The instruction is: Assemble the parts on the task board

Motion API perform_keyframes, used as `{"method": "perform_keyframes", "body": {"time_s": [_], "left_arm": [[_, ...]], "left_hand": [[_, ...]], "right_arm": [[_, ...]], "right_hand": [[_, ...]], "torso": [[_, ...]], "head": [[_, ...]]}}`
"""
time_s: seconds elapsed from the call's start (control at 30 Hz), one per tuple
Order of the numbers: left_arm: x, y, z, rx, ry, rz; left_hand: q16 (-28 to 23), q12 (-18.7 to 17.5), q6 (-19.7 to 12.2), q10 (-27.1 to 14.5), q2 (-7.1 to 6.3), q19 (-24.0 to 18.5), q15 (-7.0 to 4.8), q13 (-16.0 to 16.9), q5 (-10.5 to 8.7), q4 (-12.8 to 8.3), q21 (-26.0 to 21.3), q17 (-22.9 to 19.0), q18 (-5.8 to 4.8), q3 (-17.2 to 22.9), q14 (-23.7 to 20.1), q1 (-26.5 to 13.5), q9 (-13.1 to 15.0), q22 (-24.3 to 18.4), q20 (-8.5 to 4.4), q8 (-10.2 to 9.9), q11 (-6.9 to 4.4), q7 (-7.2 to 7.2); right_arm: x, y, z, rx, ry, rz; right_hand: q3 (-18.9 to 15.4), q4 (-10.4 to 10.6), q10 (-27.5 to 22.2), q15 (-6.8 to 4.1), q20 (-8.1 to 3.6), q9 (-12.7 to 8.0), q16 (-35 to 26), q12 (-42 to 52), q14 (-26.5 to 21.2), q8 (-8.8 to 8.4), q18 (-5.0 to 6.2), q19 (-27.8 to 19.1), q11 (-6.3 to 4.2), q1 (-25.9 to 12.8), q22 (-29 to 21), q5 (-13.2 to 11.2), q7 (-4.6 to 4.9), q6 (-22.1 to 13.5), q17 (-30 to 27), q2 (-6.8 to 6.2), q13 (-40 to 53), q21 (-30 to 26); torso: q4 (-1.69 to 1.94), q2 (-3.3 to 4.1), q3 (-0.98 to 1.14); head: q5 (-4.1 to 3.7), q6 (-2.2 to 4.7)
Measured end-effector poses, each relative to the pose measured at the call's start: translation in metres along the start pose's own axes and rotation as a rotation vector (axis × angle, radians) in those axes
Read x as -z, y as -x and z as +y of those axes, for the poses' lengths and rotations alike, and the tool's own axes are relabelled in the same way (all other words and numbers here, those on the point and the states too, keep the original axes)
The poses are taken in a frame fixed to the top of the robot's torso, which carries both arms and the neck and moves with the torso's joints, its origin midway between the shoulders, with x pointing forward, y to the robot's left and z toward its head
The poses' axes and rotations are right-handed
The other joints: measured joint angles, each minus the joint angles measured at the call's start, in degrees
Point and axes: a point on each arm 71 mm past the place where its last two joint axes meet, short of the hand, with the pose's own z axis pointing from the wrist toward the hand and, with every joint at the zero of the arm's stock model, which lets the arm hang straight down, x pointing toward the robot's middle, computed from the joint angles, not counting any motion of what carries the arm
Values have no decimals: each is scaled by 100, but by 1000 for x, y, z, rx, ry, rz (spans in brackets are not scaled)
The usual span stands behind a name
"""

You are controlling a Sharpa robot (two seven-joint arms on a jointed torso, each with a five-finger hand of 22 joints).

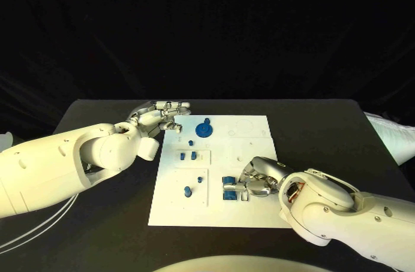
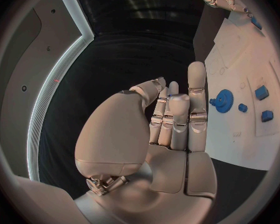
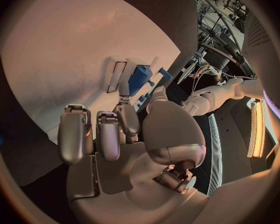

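White and flat, the task board point(image 1: 250, 164) lies in the middle of a black table point(image 1: 346, 122), with small blue parts scattered over it. A round blue gear point(image 1: 203, 129) sits near the board's far edge, just beside the left hand point(image 1: 160, 117). Two small blue pieces point(image 1: 188, 156) stand in a recess nearer the middle, and a tiny blue peg point(image 1: 200, 180) and a small oval piece point(image 1: 188, 192) lie in a larger recess toward the near left corner. One blue block sits at the near middle of the board, right at the fingertips of the right hand point(image 1: 259, 179). The left hand hovers over the board's far left corner with its fingers straight and side by side, holding nothing. In the right wrist view the right hand point(image 3: 124, 134) reaches toward a blue block point(image 3: 139, 79); one finger seems to touch it, but whether the block is actually clamped cannot be told. The parts look like small, rigid moulded plastic, so they are probably very light, smooth and easy to knock aside or flick out of a loose pinch. The block would best be taken by its two opposite flat sides between fingertip and thumb; the gear is better pinched across its toothed rim or by its raised hub.
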Motion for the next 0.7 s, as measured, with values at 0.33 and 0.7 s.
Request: {"method": "perform_keyframes", "body": {"time_s": [0.33,0.7], "left_arm": [[0,0,0,0,2,0],[0,1,0,0,3,1]], "left_hand": [[0,0,0,0,0,0,0,0,0,0,0,0,0,0,0,0,0,0,0,0,0,0],[0,0,0,0,0,0,0,0,0,0,0,1,0,0,0,0,0,0,0,0,0,0]], "right_arm": [[3,0,4,24,22,-10],[0,1,6,58,36,-25]], "right_hand": [[384,-391,19,1,0,194,0,6,0,0,1,0,-19,1121,93,153,0,0,-1,-137,119,0],[591,-800,-13,14,0,312,24,178,-8,0,0,1,14,1739,141,34,-42,42,-1,17,629,0]], "torso": [[3,1,1],[10,-1,-5]], "head": [[-3,-10],[-10,-11]]}}
